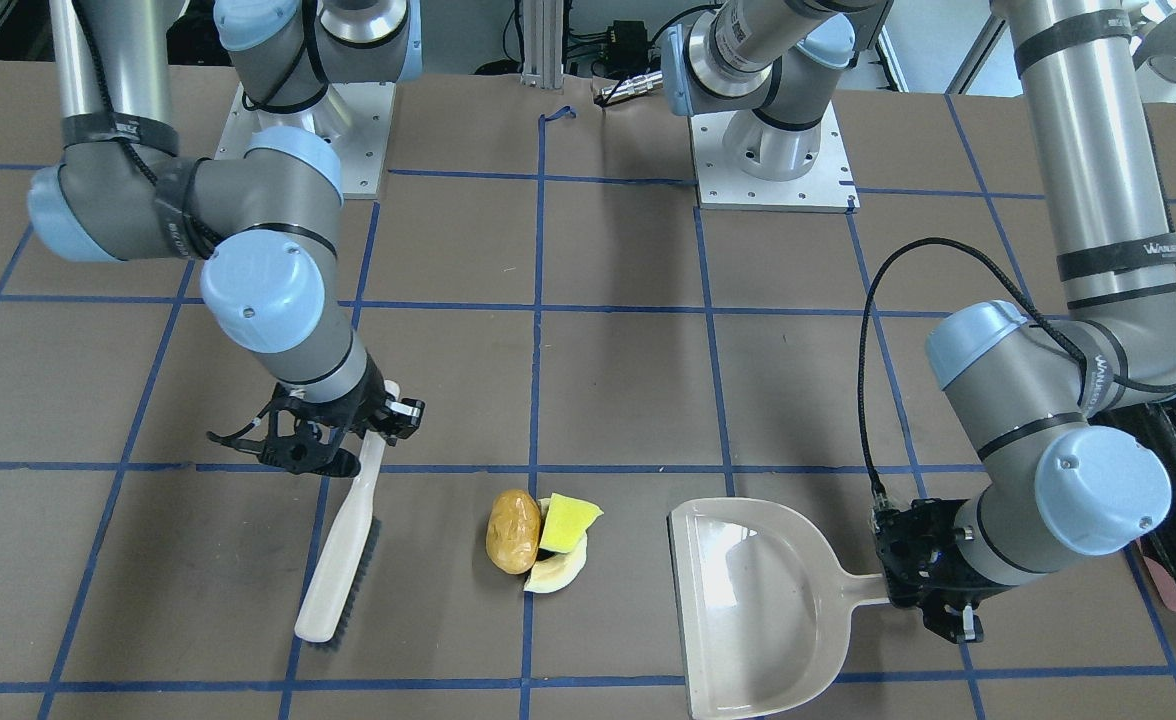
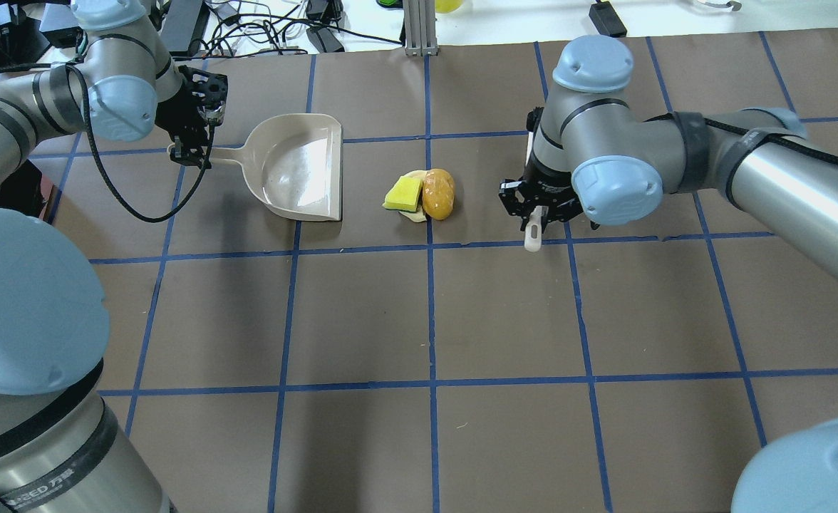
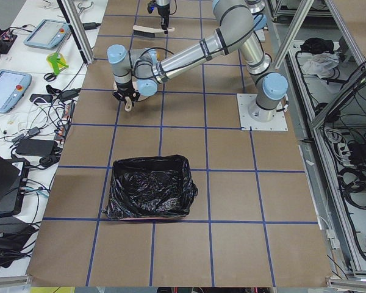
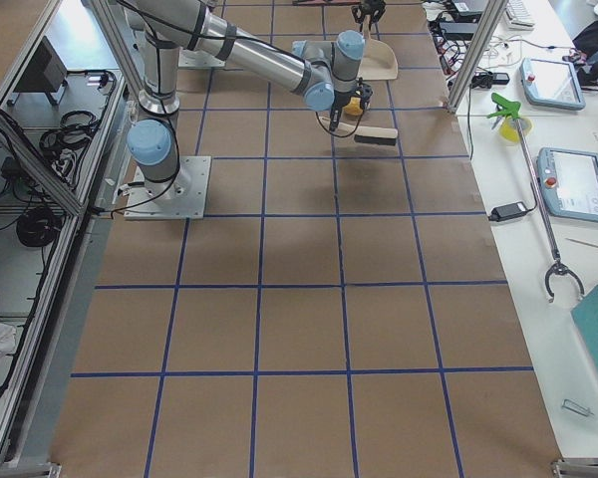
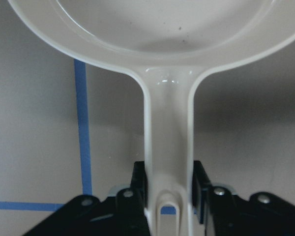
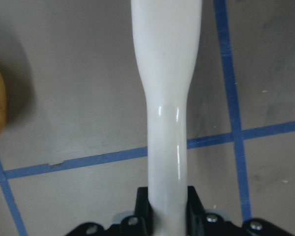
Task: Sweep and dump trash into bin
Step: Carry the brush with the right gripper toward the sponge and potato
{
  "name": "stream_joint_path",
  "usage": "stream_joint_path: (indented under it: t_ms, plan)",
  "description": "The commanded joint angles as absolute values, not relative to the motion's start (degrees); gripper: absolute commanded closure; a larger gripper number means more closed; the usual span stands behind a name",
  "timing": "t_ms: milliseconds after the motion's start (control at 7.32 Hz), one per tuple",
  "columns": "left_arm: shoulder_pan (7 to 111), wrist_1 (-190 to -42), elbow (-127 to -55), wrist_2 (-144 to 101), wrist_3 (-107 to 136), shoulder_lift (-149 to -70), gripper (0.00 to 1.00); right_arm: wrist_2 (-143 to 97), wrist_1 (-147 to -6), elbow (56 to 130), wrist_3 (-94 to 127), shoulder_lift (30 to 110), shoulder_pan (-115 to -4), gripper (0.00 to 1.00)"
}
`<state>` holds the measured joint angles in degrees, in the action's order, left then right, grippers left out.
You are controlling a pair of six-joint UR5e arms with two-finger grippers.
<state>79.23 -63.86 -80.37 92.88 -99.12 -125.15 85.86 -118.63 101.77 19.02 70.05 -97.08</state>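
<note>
We hold dustpan [image 1: 748,610] in left tool [image 5: 169,187], brush [image 1: 340,560] in right tool [image 6: 168,201]; trash [image 1: 538,545] sits unswept between them, sweep and dump pending.

Brown table [image 2: 504,313] with a blue tape grid [image 2: 431,320], white side bench [image 3: 24,67] with tablets [image 3: 6,88] and cables [image 3: 49,119] alongside.

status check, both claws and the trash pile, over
Left claw shut on dustpan handle, right claw shut on brush handle. Trash bunched between brush and dustpan, unswept. Nothing else in between; bin beside left arm.
</note>
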Motion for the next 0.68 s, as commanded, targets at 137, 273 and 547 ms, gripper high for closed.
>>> stream_joint_path:
  t_ms: [137,273,547]
  plan:
    - [84.37,-64.07,-81.21,98.61,-99.14,-123.93,0.95,83.51,-118.48,101.51,32.92,69.44,-105.36,1.00]
    - [84.37,-64.07,-81.12,98.61,-99.05,-123.93,0.95,81.23,-118.30,101.51,35.31,69.43,-106.77,1.00]
    - [84.29,-63.98,-81.12,98.53,-99.05,-124.01,0.95,80.43,-118.21,101.51,38.31,68.91,-108.88,1.00]
